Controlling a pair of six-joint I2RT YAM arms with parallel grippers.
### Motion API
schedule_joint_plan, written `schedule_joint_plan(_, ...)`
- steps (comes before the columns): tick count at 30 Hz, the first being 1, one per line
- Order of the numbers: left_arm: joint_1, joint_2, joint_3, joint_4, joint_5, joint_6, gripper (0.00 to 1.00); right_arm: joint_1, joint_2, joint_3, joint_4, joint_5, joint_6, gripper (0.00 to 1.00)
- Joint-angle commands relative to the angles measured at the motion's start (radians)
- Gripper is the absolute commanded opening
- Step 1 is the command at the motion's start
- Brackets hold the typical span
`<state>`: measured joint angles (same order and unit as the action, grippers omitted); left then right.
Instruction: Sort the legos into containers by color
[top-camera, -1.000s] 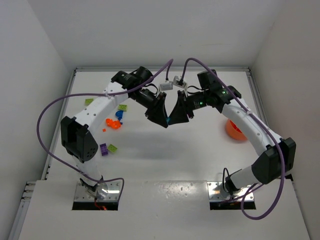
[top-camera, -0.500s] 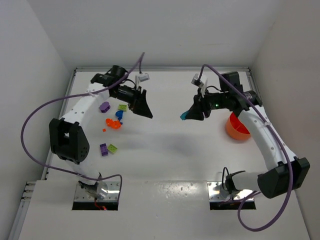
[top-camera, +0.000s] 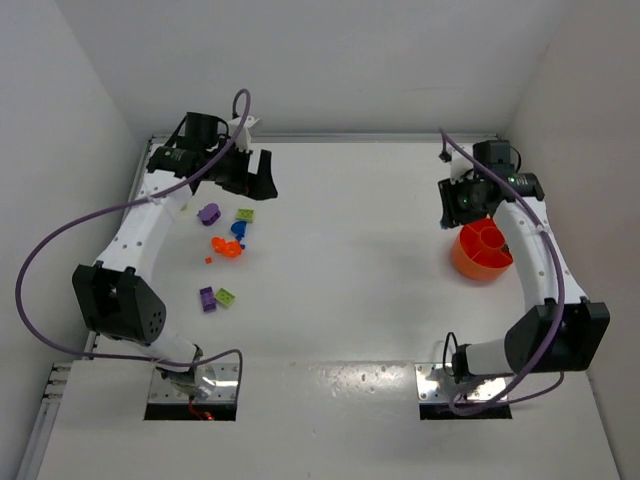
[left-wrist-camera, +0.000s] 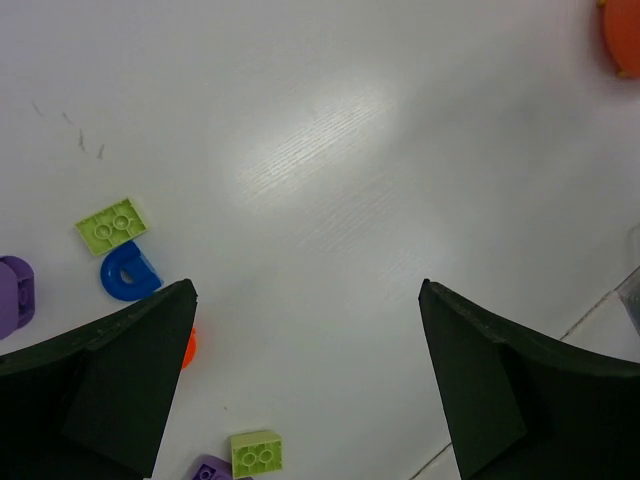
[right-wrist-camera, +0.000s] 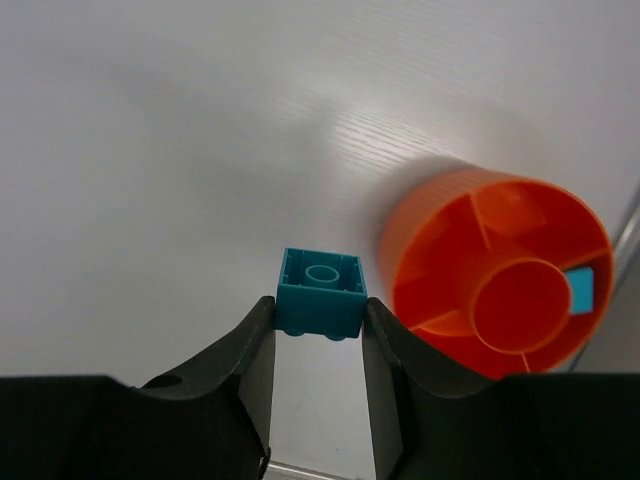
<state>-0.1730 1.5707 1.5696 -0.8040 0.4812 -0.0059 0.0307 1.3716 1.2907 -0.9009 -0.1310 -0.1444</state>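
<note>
Bare table (top-camera: 350, 260) is stretching wide between the two arms, leaving easy passage across the middle. On the left, scattered bricks (top-camera: 226, 246) are crowding the surface just in front of the left gripper (top-camera: 258, 175), which is hanging with its jaws spread wide. On the right, the tub (top-camera: 470, 270) is blocking the strip near the side wall, with the right arm running close beside it. The right gripper (right-wrist-camera: 318, 310), pinching a teal brick (right-wrist-camera: 321, 292), is hovering just beside the tub's rim. Walls (top-camera: 300, 70) are hemming in three sides, and a cable (top-camera: 60, 260) is looping out past the left edge.
</note>
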Motion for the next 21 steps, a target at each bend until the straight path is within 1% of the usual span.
schedule_joint_plan(1, -0.017, -0.028, 0.009, 0.016, -0.063, -0.022, 1.00, -0.063, 0.033, 0.070, 0.011, 0.206, 0.106, 0.00)
schedule_joint_plan(3, -0.017, -0.017, 0.009, 0.006, -0.009, -0.022, 1.00, -0.112, 0.043, 0.082, 0.011, 0.228, 0.132, 0.00)
schedule_joint_plan(7, -0.017, 0.006, 0.009, 0.006, 0.037, -0.011, 1.00, -0.175, 0.043, 0.110, 0.020, 0.249, 0.173, 0.00)
schedule_joint_plan(14, -0.026, 0.055, 0.069, -0.003, 0.069, -0.011, 1.00, -0.274, 0.012, 0.087, 0.020, 0.268, 0.253, 0.00)
schedule_joint_plan(21, -0.045, 0.075, 0.089, -0.003, 0.088, -0.020, 1.00, -0.351, 0.012, 0.058, 0.011, 0.268, 0.336, 0.00)
